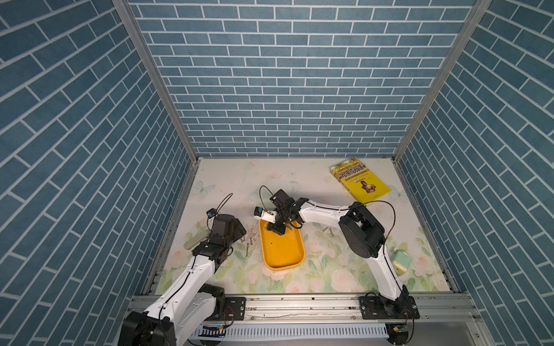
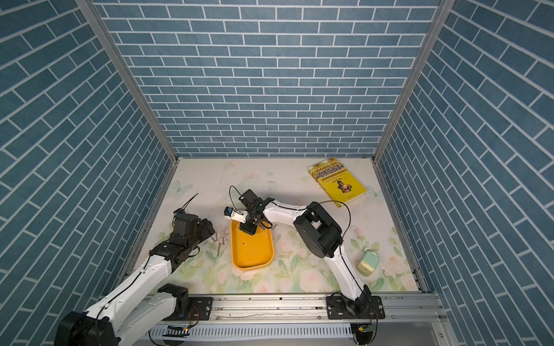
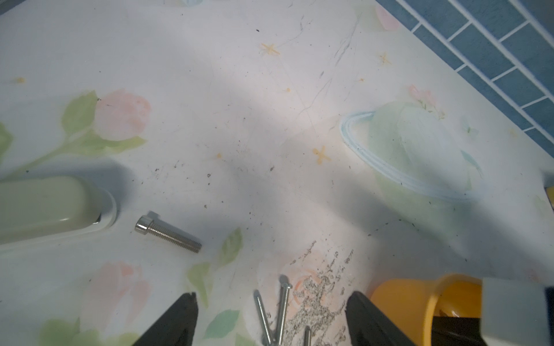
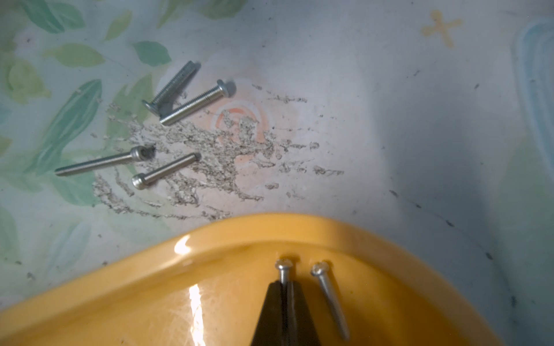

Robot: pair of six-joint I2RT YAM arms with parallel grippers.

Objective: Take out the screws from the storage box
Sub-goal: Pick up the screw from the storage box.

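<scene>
The storage box (image 1: 284,254), a shallow orange-yellow tray, lies mid-table in both top views (image 2: 254,254). My right gripper (image 4: 284,286) reaches down into its far end (image 1: 277,231) and is shut on a slim screw (image 4: 284,266), whose head sticks out past the tips. A second screw (image 4: 329,299) lies loose in the box beside it. Several screws (image 4: 180,99) rest on the table just outside the box's rim (image 4: 227,227). My left gripper (image 3: 274,295) hangs open over some of them (image 3: 283,305), left of the box (image 3: 401,296), holding nothing.
A thicker bolt (image 3: 168,233) lies beside a pale green oblong case (image 3: 51,206). Two more screws (image 1: 327,230) lie right of the box. A yellow book (image 1: 361,182) sits back right, a pale green block (image 1: 401,262) front right. Brick-patterned walls enclose the table.
</scene>
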